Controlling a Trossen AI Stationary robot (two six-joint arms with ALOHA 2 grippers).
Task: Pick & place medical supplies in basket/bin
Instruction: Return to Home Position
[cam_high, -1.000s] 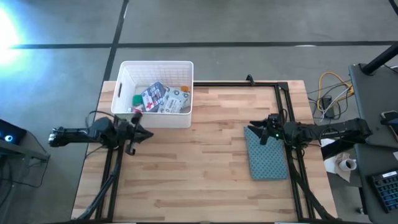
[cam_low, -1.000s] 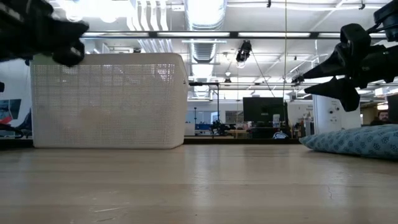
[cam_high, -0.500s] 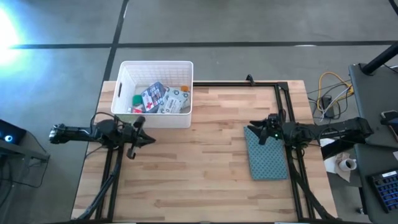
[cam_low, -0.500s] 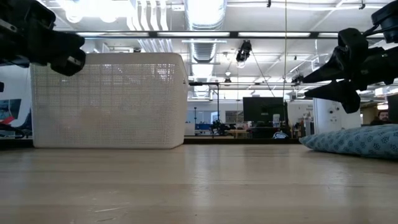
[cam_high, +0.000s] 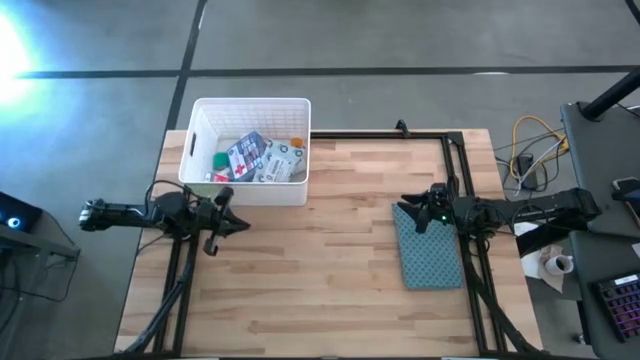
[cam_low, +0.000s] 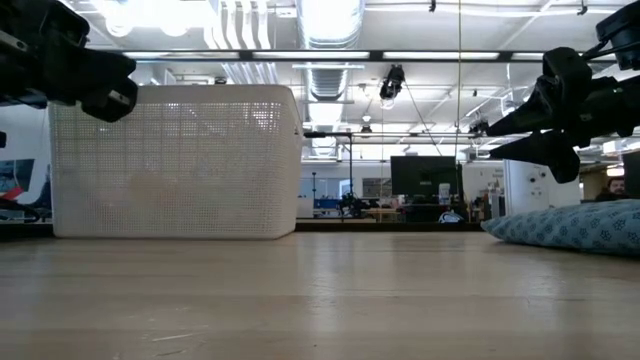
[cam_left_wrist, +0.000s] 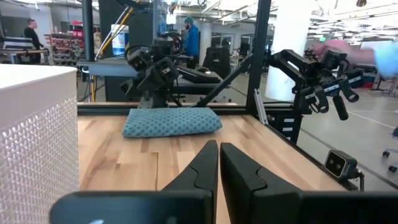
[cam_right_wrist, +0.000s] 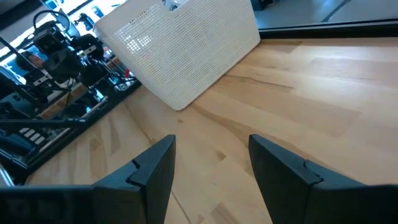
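- While right gripper (cam_high: 407, 208) stays put, half open above blue-grey pad (cam_high: 432, 258), left gripper (cam_high: 238, 225) has slid slightly away from white bin (cam_high: 250, 104), fingers closed, empty.
- Medical supplies (cam_high: 255, 158) lie inside bin.

You have a table (cam_high: 330, 280) of pale wood strips, smooth with a soft sheen. The bin (cam_high: 250, 192) is white perforated plastic. The pad (cam_high: 432, 255) is soft dotted cloth. Left hand (cam_high: 238, 223) and right hand (cam_high: 410, 214) look matt dark plastic.
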